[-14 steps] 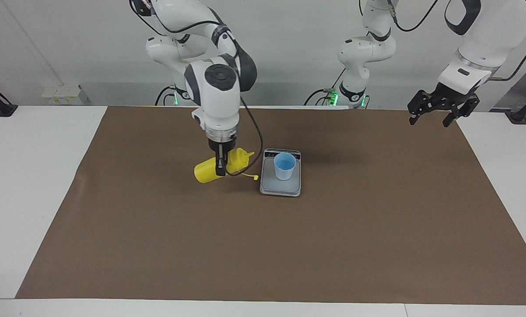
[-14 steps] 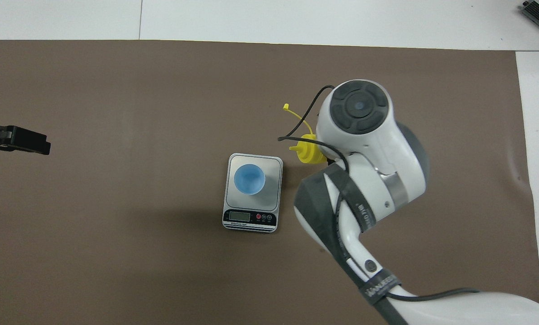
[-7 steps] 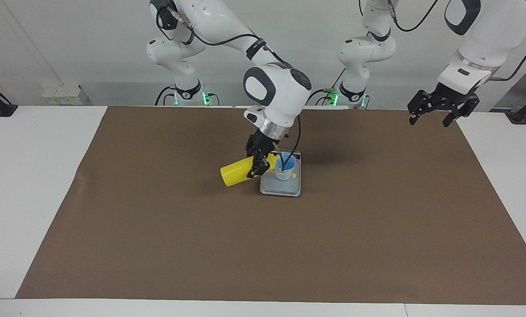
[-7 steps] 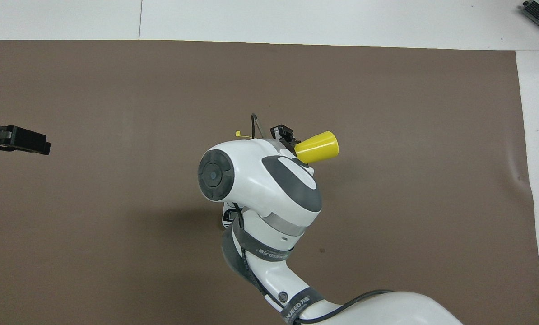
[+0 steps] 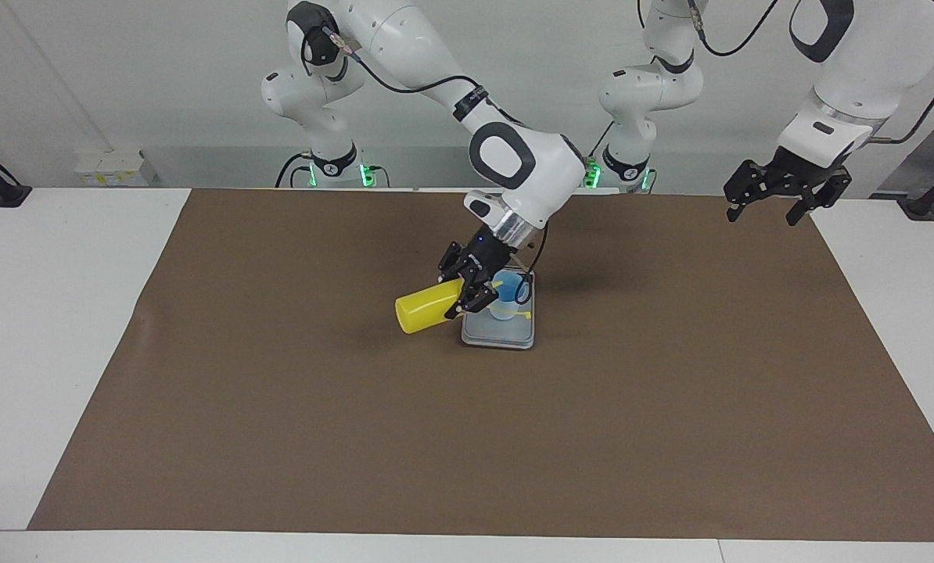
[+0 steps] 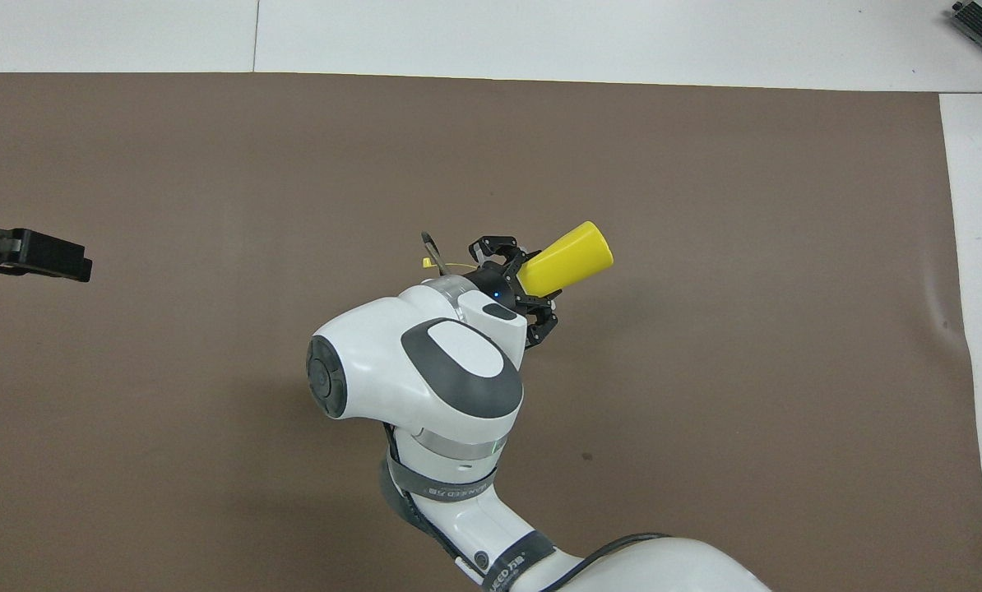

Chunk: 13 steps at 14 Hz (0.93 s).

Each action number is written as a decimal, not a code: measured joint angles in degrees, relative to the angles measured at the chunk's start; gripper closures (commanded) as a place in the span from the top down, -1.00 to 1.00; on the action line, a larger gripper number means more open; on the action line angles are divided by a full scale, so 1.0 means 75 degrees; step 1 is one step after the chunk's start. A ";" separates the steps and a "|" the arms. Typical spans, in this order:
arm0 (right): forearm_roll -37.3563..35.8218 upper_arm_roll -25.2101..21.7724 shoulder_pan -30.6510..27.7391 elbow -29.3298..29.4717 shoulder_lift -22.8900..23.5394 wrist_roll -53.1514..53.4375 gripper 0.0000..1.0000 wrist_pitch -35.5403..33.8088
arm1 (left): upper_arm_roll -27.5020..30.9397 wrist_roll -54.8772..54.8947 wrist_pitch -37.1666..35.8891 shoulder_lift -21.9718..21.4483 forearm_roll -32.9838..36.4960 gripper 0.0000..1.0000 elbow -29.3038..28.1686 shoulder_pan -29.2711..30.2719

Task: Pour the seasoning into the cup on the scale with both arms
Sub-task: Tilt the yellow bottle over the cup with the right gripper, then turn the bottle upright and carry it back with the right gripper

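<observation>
Facing and overhead views of one moment. The right gripper (image 5: 471, 288) (image 6: 524, 288) hangs over the edge of the scale (image 5: 498, 332) that faces the right arm's end of the table, its fingers clamped around the bottle (image 5: 428, 307) (image 6: 567, 259) just short of the nozzle end. The bottle is tipped past level: its flat base points away from the scale, toward the right arm's end, at about 8 o'clock from the gripper in the facing view and about 2 o'clock in the overhead view. Its nozzle end is directed toward the cup (image 5: 508, 295), where the gripper hides most of it. A thin yellow tether with the small cap (image 5: 523, 313) (image 6: 430, 263) trails out across the cup.

The cup stands upright on the weighing plate of the scale, which lies flat near the middle of the brown mat (image 5: 279, 407) (image 6: 211, 164). In the overhead view the right arm's wrist covers both the cup and the scale.

The left gripper (image 5: 772, 202) (image 6: 47, 256) waits in the air over the mat's edge at the left arm's end, at about 2 o'clock from the scale in the facing view. It holds nothing, and its fingers stand spread apart.
</observation>
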 measured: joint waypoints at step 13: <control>-0.1167 0.0001 0.0203 -0.0315 -0.0008 -0.0732 -1.00 -0.0344 | 0.0000 -0.0002 0.0000 0.0000 0.0000 1.00 0.0000 0.0000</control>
